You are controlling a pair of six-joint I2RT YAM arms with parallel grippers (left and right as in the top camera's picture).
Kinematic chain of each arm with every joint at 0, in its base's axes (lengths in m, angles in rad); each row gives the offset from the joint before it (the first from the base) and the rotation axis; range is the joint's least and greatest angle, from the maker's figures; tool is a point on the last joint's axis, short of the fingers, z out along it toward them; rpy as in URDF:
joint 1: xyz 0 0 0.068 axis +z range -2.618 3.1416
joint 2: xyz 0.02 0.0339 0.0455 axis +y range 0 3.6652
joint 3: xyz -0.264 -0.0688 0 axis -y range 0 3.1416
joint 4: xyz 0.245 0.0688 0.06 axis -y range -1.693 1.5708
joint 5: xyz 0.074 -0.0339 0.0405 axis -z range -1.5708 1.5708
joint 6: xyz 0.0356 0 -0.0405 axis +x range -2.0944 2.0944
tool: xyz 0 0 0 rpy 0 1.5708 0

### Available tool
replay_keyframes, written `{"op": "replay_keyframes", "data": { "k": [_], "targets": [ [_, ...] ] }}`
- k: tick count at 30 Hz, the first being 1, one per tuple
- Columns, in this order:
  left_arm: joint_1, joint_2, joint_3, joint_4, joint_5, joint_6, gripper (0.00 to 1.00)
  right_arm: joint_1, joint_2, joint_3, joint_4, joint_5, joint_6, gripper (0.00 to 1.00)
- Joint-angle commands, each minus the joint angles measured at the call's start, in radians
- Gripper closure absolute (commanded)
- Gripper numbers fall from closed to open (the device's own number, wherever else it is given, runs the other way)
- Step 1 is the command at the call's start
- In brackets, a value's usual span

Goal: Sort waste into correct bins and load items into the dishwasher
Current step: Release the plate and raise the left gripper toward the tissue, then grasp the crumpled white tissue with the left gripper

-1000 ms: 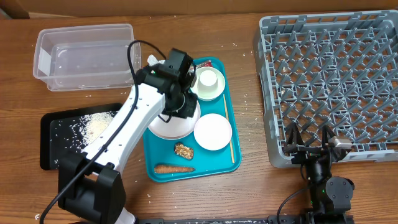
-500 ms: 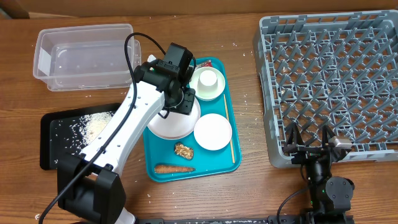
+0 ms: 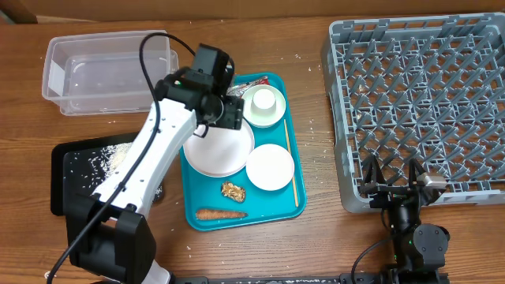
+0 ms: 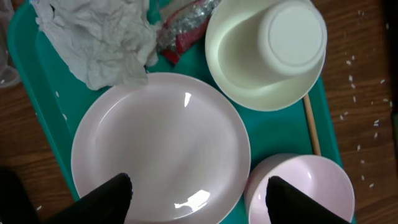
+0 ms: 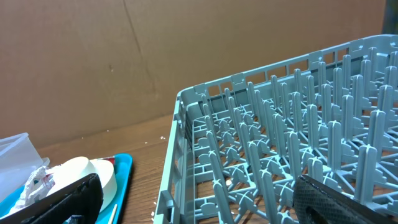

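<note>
Flat plate [image 4: 161, 146]: white, round, glossy, lying level on the teal tray [image 3: 197, 197], with the crumpled napkin [image 4: 99, 37] at its rim. Carrot [image 3: 220, 214]: orange, long axis running left to right along the tray's near edge. Left gripper [image 4: 200, 198]: spread wide over the plate's edge. Right gripper [image 3: 392, 175]: spread, beside the grey rack [image 3: 418, 95].

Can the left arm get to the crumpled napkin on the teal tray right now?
Probably yes. The left gripper hangs open over the plate, and the napkin lies uncovered right next to that plate, with nothing between.
</note>
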Motion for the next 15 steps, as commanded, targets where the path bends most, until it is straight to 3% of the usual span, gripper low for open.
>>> {"op": "replay_keyframes", "data": {
  "k": [1, 5, 7, 15],
  "targets": [
    [0.038, 0.011, 0.087, 0.005, 0.129, 0.082, 0.30, 0.004, -0.010, -0.010, 0.003, 0.013, -0.003, 0.00],
    [0.060, 0.051, 0.216, -0.077, 0.073, 0.114, 0.20, 0.004, -0.010, -0.010, 0.003, 0.012, -0.003, 0.00],
    [0.063, 0.079, 0.264, -0.081, 0.042, 0.114, 0.19, 0.004, -0.010, -0.010, 0.003, 0.012, -0.003, 0.00],
    [0.063, 0.227, 0.275, 0.092, -0.016, 0.129, 0.18, 0.004, -0.010, -0.010, 0.003, 0.012, -0.003, 0.00]
  ]
}}
